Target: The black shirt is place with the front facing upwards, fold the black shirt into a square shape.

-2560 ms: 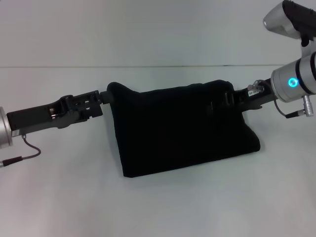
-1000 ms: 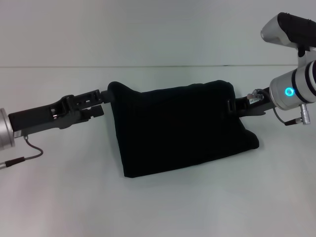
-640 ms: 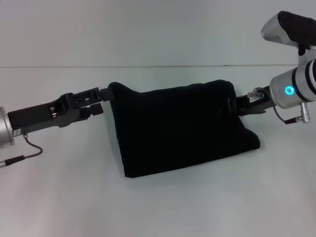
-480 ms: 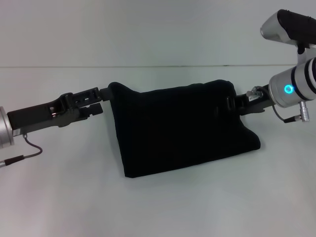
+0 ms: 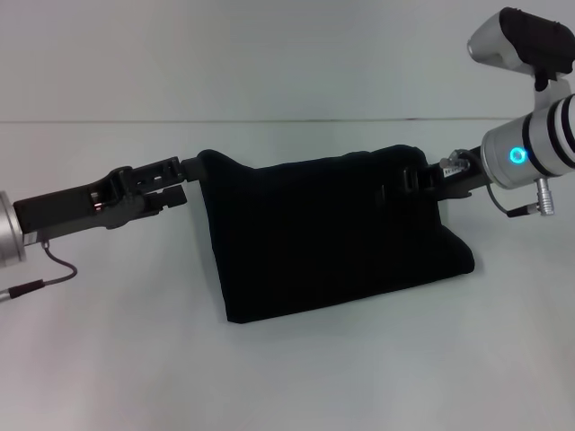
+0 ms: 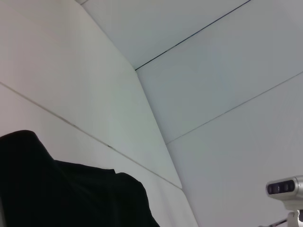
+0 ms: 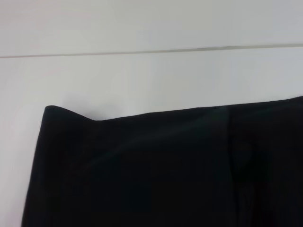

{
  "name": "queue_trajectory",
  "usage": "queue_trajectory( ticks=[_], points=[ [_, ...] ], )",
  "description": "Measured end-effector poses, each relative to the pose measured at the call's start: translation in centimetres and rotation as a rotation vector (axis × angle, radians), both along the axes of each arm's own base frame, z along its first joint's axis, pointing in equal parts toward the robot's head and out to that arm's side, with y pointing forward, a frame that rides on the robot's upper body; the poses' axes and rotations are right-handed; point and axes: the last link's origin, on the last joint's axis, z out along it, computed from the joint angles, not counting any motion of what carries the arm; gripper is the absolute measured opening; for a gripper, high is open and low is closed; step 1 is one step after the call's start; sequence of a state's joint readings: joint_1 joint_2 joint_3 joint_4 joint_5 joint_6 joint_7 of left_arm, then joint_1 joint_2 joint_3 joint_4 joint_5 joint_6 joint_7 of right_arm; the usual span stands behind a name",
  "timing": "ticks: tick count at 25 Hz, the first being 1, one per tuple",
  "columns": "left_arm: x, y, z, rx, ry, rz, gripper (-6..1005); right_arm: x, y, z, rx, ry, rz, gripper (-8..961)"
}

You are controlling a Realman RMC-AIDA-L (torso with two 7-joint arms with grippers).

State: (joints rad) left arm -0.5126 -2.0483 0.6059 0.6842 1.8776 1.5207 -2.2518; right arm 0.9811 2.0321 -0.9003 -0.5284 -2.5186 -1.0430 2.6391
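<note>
A: The black shirt [image 5: 328, 233] sits mid-table [image 5: 117, 359], already folded into a compact slab, no print showing. The left gripper [image 5: 190, 171] hovers near the corner at ten o'clock, fingers open and off the cloth.

B: And the right gripper [image 5: 415, 178]?

A: At the two o'clock corner. Over the last second that arm has dipped slightly and nudged inward, so its tip now overlaps the shirt's edge more than before. Whether those fingers are pinching or released, the head view cannot tell.

B: The shirt itself?

A: Hasn't budged; same outline throughout. That suggests the fold is nearly done, with the right arm closing its gripper to take hold.
</note>
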Motion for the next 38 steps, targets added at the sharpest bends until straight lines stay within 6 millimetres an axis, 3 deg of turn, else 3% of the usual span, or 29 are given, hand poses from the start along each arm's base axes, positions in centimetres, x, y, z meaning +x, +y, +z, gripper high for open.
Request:
queue_trajectory(
  ticks=[10,24,27,38],
  points=[
    [-0.4,-0.1,0.2,0.013,-0.006,0.014,872,1.3,-0.4,-1.1,0.010,-0.026,-0.016,460],
    [-0.4,-0.2,0.1,0.012,-0.007,0.014,872,0.6,-0.4,-1.2,-0.004,-0.009,-0.010,454],
    [-0.2,-0.1,0.1,0.012,-0.007,0.010,872,0.5,-0.3,-1.0,-0.001,-0.002,-0.010,311],
    [-0.2,0.0,0.3,0.020,-0.010,0.011,871,0.3,-0.3,-1.1,-0.005,-0.016,0.003,315]
  ],
)
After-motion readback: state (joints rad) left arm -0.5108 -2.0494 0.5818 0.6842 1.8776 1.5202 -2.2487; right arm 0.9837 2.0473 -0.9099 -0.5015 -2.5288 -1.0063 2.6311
